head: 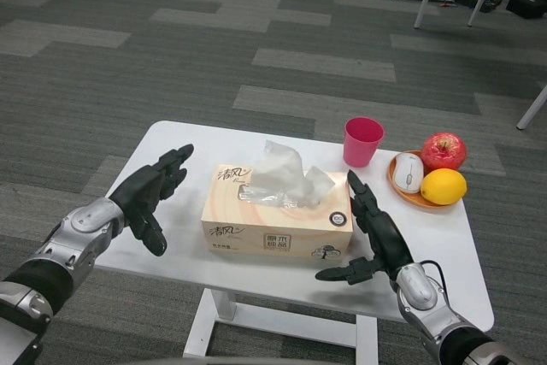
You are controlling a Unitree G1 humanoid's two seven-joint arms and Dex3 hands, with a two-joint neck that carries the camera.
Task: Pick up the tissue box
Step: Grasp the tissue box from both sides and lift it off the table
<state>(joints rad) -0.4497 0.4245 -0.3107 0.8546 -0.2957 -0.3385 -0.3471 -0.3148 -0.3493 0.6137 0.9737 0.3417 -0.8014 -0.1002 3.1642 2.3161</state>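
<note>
The right hand (373, 232), fingers spread and holding nothing, hovers just right of the tissue box (278, 212). The left hand (152, 190), equally wide and empty, waits left of it on the white worktop (444, 241).

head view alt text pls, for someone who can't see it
A tissue box sits on a white table between the robot's open left hand and right hand, neither touching it. Behind it stand a pink cup and a plate holding a computer mouse, apple and lemon.
</note>
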